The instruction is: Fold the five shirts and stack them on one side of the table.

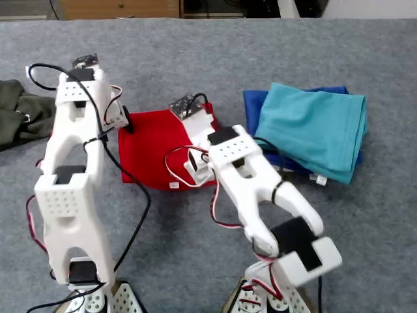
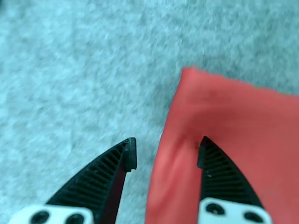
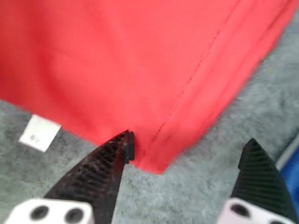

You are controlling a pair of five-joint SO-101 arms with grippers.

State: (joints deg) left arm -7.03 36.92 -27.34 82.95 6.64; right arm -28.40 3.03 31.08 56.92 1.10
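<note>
A folded red shirt (image 1: 153, 147) lies flat in the middle of the grey table. My left gripper (image 2: 168, 150) is open at the shirt's left edge (image 1: 125, 121); one finger (image 2: 219, 177) rests over the red cloth and the other is over bare carpet. My right gripper (image 3: 190, 147) is open and straddles a near corner of the red shirt (image 3: 154, 70), low above the carpet. A white label (image 3: 39, 134) sticks out from the shirt's near edge. To the right, a folded teal shirt (image 1: 313, 127) lies on a folded blue shirt (image 1: 255, 104).
A crumpled dark green shirt (image 1: 19, 117) lies at the table's left edge. The right arm (image 1: 260, 189) crosses the near middle, and red and black cables (image 1: 140, 208) hang from both arms. Bare carpet (image 1: 365, 235) stretches along the near right and the far side.
</note>
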